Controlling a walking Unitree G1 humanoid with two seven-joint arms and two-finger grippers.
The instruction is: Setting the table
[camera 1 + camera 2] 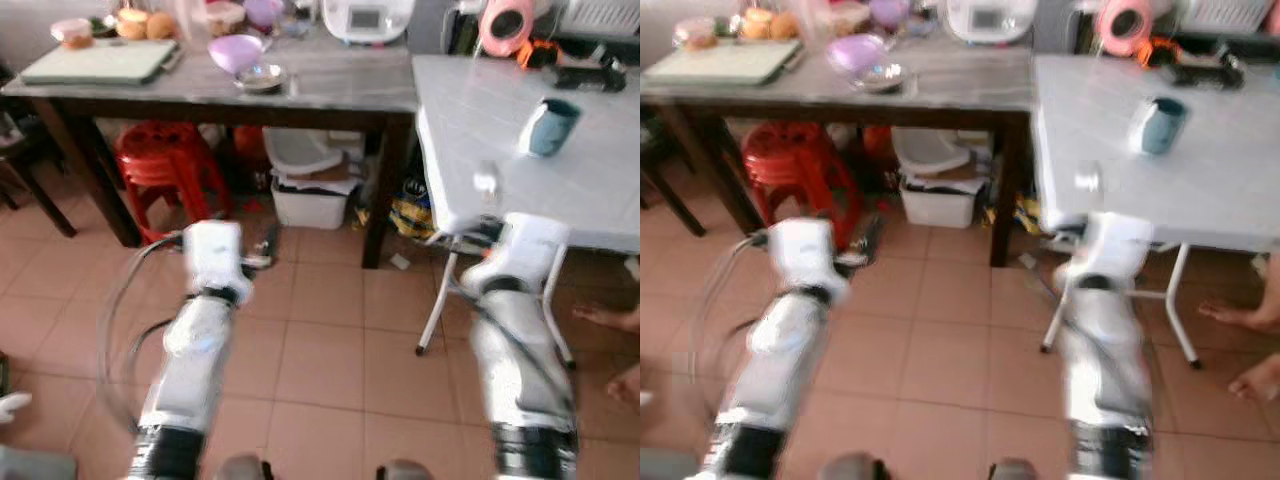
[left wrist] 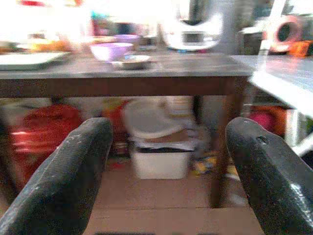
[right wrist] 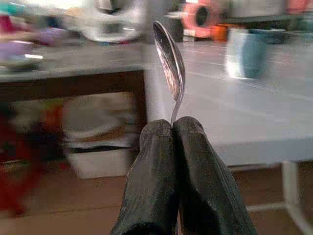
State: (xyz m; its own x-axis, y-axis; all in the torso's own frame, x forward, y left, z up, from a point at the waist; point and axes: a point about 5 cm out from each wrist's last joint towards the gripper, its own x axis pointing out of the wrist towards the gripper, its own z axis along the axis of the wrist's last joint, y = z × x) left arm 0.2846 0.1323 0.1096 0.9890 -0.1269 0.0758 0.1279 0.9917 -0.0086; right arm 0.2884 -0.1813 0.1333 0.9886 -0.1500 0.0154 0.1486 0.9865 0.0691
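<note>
My right gripper (image 3: 172,125) is shut on the handle of a metal spoon (image 3: 168,63), whose bowl points up and forward. In the left eye view the spoon (image 1: 485,181) hovers at the near left corner of the white table (image 1: 470,100). A blue mug (image 1: 548,127) stands further back on that table. My left gripper (image 2: 168,142) is open and holds nothing. It hangs above the tiled floor, facing the dark table (image 1: 340,92). A purple bowl (image 1: 236,52) and a small metal bowl (image 1: 260,76) sit on the dark table.
Under the dark table are red stools (image 1: 165,165) and a white bin (image 1: 310,198). A pale tray (image 1: 95,62) and a white cooker (image 1: 367,17) are on top. A person's bare feet (image 1: 612,318) rest on the floor at the right.
</note>
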